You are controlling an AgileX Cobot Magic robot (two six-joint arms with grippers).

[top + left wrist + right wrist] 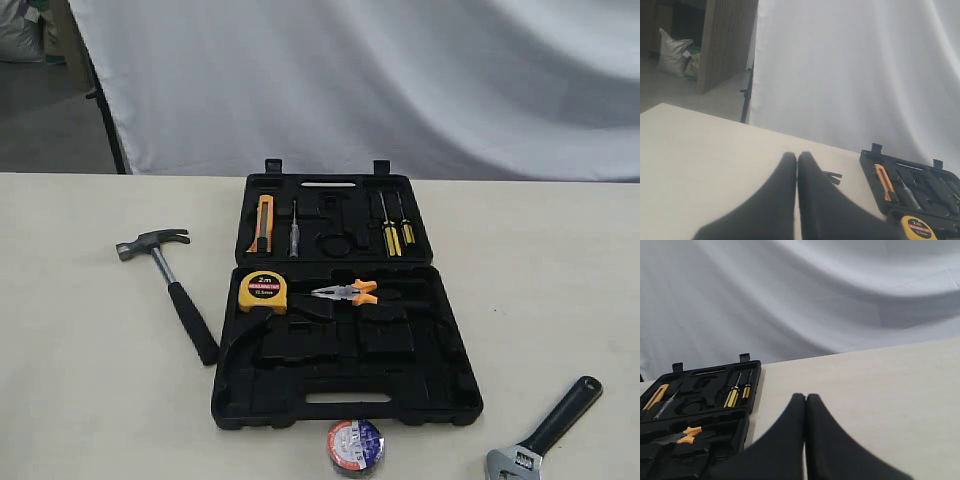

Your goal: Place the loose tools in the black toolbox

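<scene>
Bearing "2m", the tape measure [919,227] was seen near the left claw [797,161]; it and the right claw [805,401] were found closed, empty, open table [880,390] ahead.

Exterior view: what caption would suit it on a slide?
Open black toolbox on a pale table, with hammer, wrench and tape roll lying loose around it.

The left claw [797,160] is closed tip to tip; the right claw [805,400] likewise, both apparently empty.
</scene>
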